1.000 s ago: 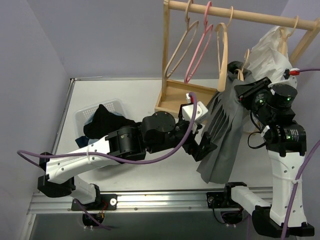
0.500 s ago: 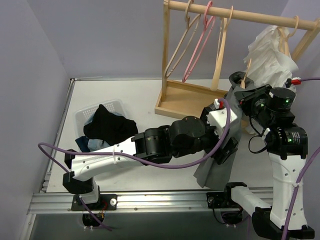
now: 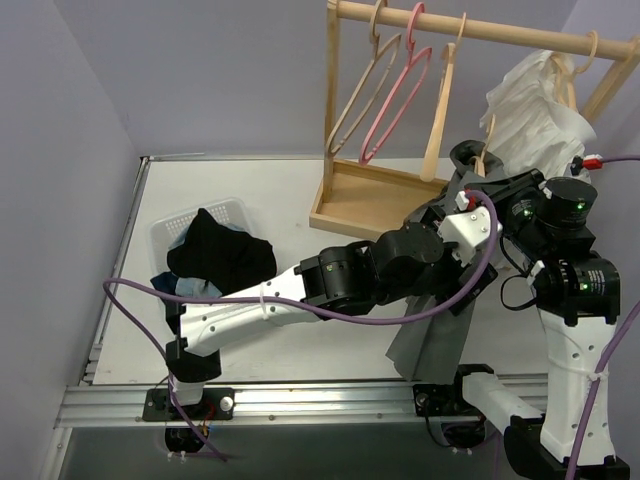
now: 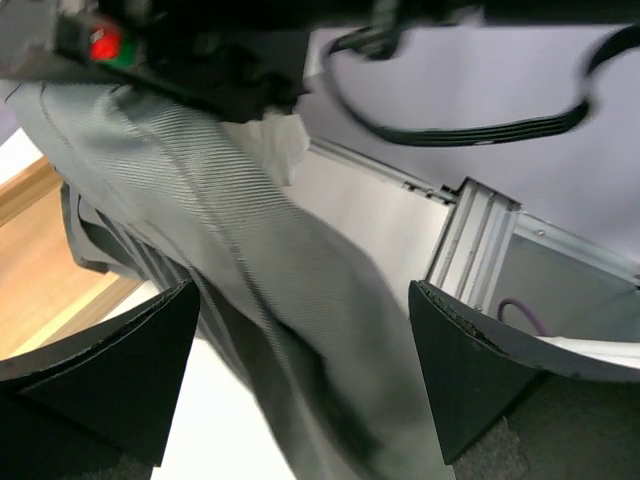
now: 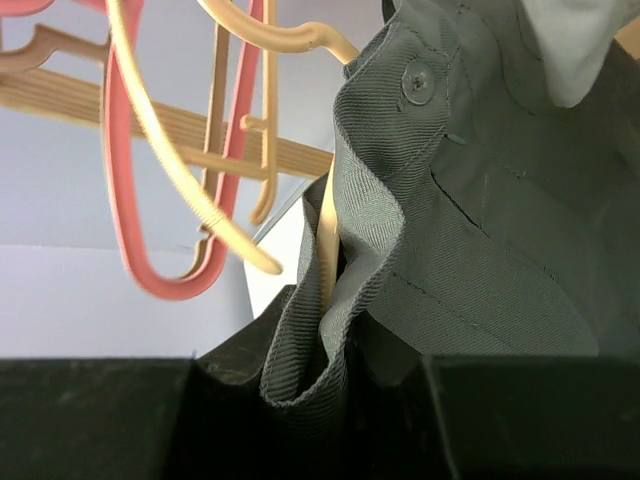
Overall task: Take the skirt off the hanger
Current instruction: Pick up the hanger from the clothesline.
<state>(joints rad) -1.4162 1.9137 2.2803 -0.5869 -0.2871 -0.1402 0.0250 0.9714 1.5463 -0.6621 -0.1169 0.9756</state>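
Swung left gripper [image 4: 303, 300] farther right, jaws gaping astride skirt [image 4: 250, 250], gripping nothing. Pinches its top edge with right gripper [image 5: 310, 400], nearly closed. Buries hanger [image 5: 327, 235] mostly inside folds.

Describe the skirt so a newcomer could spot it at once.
Find the wooden rack at the far right. In front of its right end is the skirt, trailing down toward the near side. It is grey and pleated, unlike the white blouse behind it.
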